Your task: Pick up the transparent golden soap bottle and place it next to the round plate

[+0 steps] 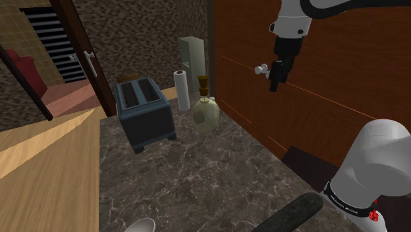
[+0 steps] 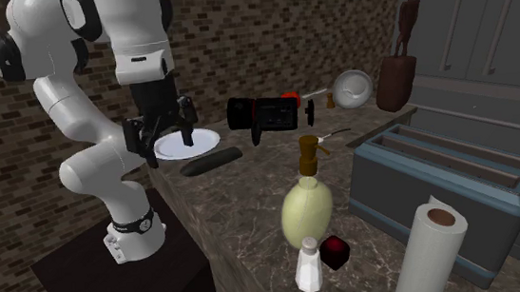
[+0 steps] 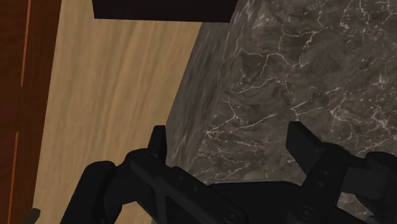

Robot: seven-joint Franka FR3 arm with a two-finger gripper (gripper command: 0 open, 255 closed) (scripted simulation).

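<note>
in the shoulder view the gripper [image 1: 276,76] is hanging in the air in front of a brown wood panel wall, well above the dark marbled counter [image 1: 197,174]. the soap bottle [image 1: 205,112], pale yellow-green with a round body and a brown pump, is standing upright on the counter near that wall. it is sitting just beside a blue-grey toaster [image 1: 145,112], with a white paper towel roll [image 1: 182,90] standing behind them. nothing is touching the bottle.

in the second exterior view the gripper [image 2: 162,136] is pointing down with its two fingers spread apart and nothing between them. it is hovering in front of the round white plate [image 2: 205,140], which is lying on the counter [image 2: 243,199] beside a dark oblong object [image 2: 210,160]. the soap bottle [image 2: 308,208] is standing well apart from the plate, with a white shaker [image 2: 308,265] and a small dark red thing [image 2: 335,251] just beside its base. the toaster [image 2: 451,178] and paper towel roll [image 2: 428,251] are sitting near it.

in the wrist view the gripper [image 3: 232,149] is showing both black fingers standing wide apart, gripping nothing. it is looking down over the counter's edge [image 3: 286,76] and a wooden floor [image 3: 108,95] beside it.
</note>
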